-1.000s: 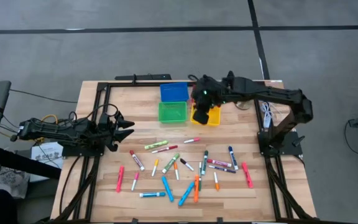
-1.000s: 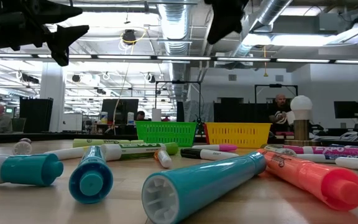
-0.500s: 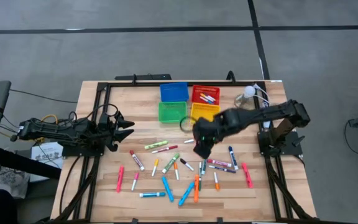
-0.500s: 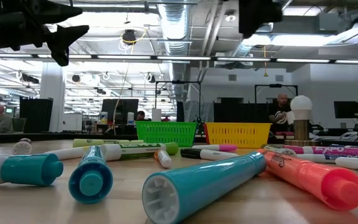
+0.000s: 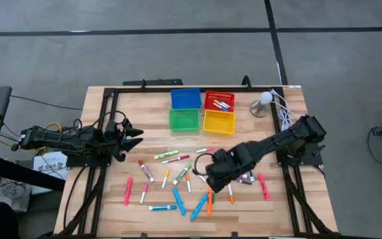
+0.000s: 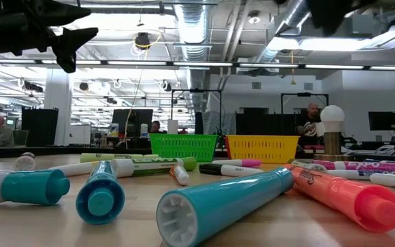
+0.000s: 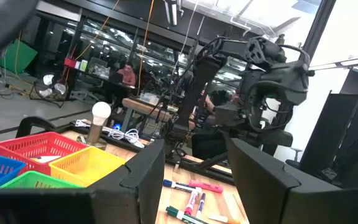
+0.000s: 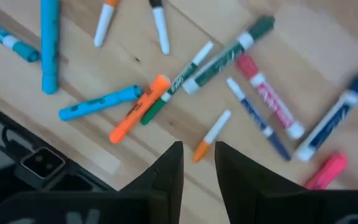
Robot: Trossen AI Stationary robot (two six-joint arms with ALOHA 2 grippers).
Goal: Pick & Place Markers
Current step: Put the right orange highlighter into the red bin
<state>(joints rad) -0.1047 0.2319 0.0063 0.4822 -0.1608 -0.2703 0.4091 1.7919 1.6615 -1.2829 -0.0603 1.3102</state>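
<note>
Several markers (image 5: 178,174) lie scattered flat on the near half of the wooden table, with caps in pink, red, green, blue, orange and black. My right gripper (image 5: 211,178) hovers partly open well above the middle of the scatter. In the right wrist view its fingers (image 8: 199,163) stand over a small white marker with an orange tip (image 8: 210,134), beside an orange marker (image 8: 138,118) and a green one (image 8: 225,56). It touches nothing. My left gripper (image 5: 136,137) waits open at the table's left side, raised and empty (image 7: 194,174).
Four small bins sit at the far middle: blue (image 5: 186,98), red (image 5: 219,101) with a few markers inside, green (image 5: 184,120) and yellow (image 5: 219,122). A white bulb-shaped lamp (image 5: 264,99) with a cable stands at the far right. Black frame rails run along the table's edges.
My right gripper has swung from above the yellow bin toward the table's near edge and come down partway over the scattered markers. The markers on the table have stayed where they were. My left arm has kept still.
</note>
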